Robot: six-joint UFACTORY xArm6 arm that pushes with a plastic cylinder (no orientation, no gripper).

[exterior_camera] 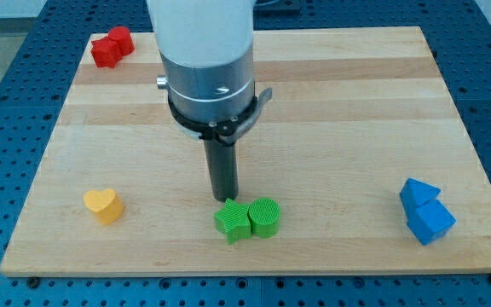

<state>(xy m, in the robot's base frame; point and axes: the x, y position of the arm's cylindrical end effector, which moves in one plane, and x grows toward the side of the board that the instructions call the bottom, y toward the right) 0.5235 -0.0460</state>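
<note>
While the rod hangs straight down from the arm's white and silver wrist near the board's middle, my tip (224, 199) sits at the rod's lower end, on or just above the wood, right at the top edge of the green star (232, 221). I cannot tell whether tip and star actually touch; from this angle they look touching or all but. With no jaws on this rig there is nothing to open or close and nothing held: the rod can only bear sideways on a block. The tip stands on the star's upper side, so any contact would be on the face toward the view's top. A green cylinder (265, 217), ribbed on top, sits against the star's right side; the two look pressed together as a pair near the bottom edge. Further out, a yellow heart (103, 205) lies alone well to the view's left, near the same bottom edge. At the far right a blue block (425, 211), which may be two pieces butted together, a wedge above a cube, sits near the right edge. Two red blocks (112, 46), a star and a cylinder side by side, rest in the top left corner, far from the tip. All lie flat on the wooden board (348, 128), itself on a blue perforated table (7, 77).
</note>
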